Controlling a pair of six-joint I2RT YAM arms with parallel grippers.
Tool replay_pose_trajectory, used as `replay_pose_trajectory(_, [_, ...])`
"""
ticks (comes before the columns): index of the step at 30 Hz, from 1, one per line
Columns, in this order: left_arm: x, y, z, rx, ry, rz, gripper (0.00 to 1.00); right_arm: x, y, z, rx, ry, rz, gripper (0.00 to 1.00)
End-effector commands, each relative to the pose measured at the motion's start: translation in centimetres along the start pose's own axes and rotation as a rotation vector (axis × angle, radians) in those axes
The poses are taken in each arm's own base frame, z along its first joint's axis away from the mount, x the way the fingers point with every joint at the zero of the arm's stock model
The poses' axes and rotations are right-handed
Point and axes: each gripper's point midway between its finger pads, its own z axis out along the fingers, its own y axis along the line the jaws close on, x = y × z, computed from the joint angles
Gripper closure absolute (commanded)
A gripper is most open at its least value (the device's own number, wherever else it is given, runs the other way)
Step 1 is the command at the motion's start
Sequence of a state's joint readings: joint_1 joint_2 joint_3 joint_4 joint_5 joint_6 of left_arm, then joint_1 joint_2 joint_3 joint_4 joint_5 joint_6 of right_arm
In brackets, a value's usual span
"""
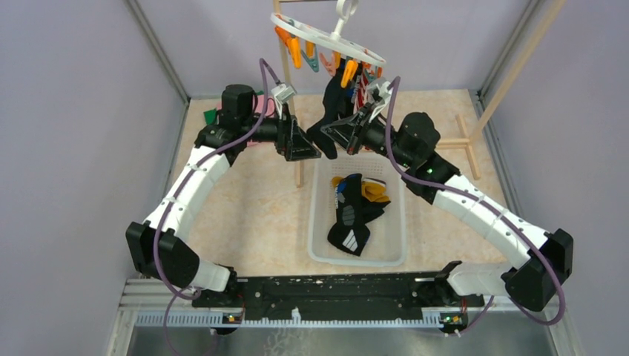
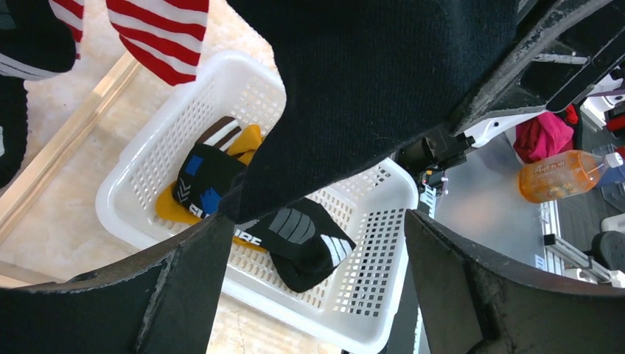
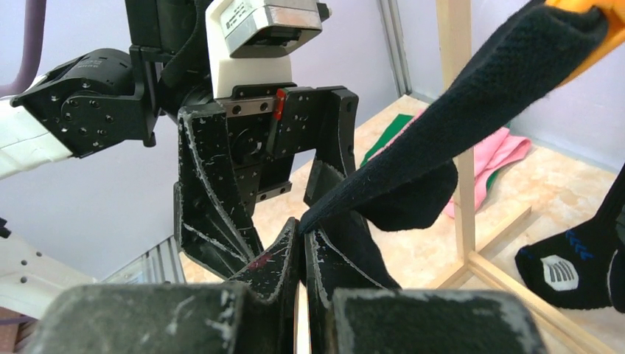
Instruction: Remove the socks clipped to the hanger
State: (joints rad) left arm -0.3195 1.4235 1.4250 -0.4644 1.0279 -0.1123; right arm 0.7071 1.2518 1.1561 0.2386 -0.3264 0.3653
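The black sock [image 1: 335, 111] is clipped by an orange peg [image 3: 589, 9] of the hanger [image 1: 337, 30], and its middle is pinched by the right claw [image 3: 301, 251], whose fingers are pressed together on the cloth. The left claw [image 2: 317, 221] is spread wide beside it, gripping nothing. Since little cloth is caught, the sock could slip free under a pull. A hard pull could tilt the hanger or lift it off the wooden rack [image 1: 519, 67]. The white basket [image 1: 315, 222] could be missed. The pale marbled desk [image 1: 252, 208] is enclosed by lilac walls [image 1: 74, 111].
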Motion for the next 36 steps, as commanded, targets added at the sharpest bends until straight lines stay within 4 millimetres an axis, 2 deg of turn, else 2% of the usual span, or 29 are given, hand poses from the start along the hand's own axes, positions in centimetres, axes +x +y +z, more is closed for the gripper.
replay_pose_trajectory(1, [-1.7,-1.3,-0.1,0.026,-0.04,0.13,0.08,-1.8,1.9,-1.2,-0.039,-0.045,0.023,1.0])
replay_pose_trajectory(7, [-2.0,-1.8,-0.1,0.044,-0.048,0.157,0.06,-1.8,2.1,-1.4,-0.05,-0.033,0.062,1.0])
replay_pose_trajectory(13, [-2.5,-1.2,0.2,0.01,-0.055,0.164,0.02,-2.8,2.1,-2.2,-0.052,-0.034,0.081,1.0])
replay_pose_trajectory(15, [-2.6,-1.7,0.2,0.041,-0.057,0.165,0.02,-2.9,2.0,-2.4,-0.052,-0.03,0.084,1.0])
replay_pose_trajectory(20, [-3.6,-3.2,0.5,0.136,-0.08,0.145,0.21,-2.2,2.0,-2.0,-0.078,-0.001,0.117,1.0])
replay_pose_trajectory(24, [-4.0,-3.7,0.9,0.188,-0.084,0.126,0.27,-1.9,2.7,-1.6,-0.128,0.002,0.134,0.99])
replay_pose_trajectory(26, [-4.1,-3.6,1.0,0.199,-0.084,0.118,0.41,-2.0,2.5,-1.6,-0.115,-0.001,0.134,0.97])
replay_pose_trajectory(27, [-4.0,-3.6,1.1,0.2,-0.083,0.117,0.51,-2.2,2.3,-1.7,-0.105,-0.003,0.124,0.96])
replay_pose_trajectory(29, [-3.9,-3.5,1.1,0.198,-0.083,0.113,0.74,-2.4,1.9,-1.7,-0.082,-0.003,0.104,0.9])
replay_pose_trajectory(30, [-3.8,-3.5,1.1,0.195,-0.086,0.11,0.88,-2.7,1.7,-1.8,-0.066,-0.003,0.097,0.83])
replay_pose_trajectory(31, [-3.7,-3.4,1.1,0.191,-0.087,0.105,0.97,-2.9,1.3,-1.8,-0.044,-0.004,0.093,0.76])
replay_pose_trajectory(34, [-3.5,-3.5,1.2,0.191,-0.088,0.08,1.0,-4.4,-1.5,-2.3,0.064,-0.055,0.079,0.54])
replay_pose_trajectory(35, [-3.5,-3.5,1.2,0.191,-0.088,0.074,1.0,-5.1,-2.7,-2.6,0.101,-0.08,0.084,0.43])
replay_pose_trajectory(36, [-3.4,-3.7,1.2,0.193,-0.086,0.067,1.0,-5.9,-3.7,-2.9,0.129,-0.105,0.093,0.27])
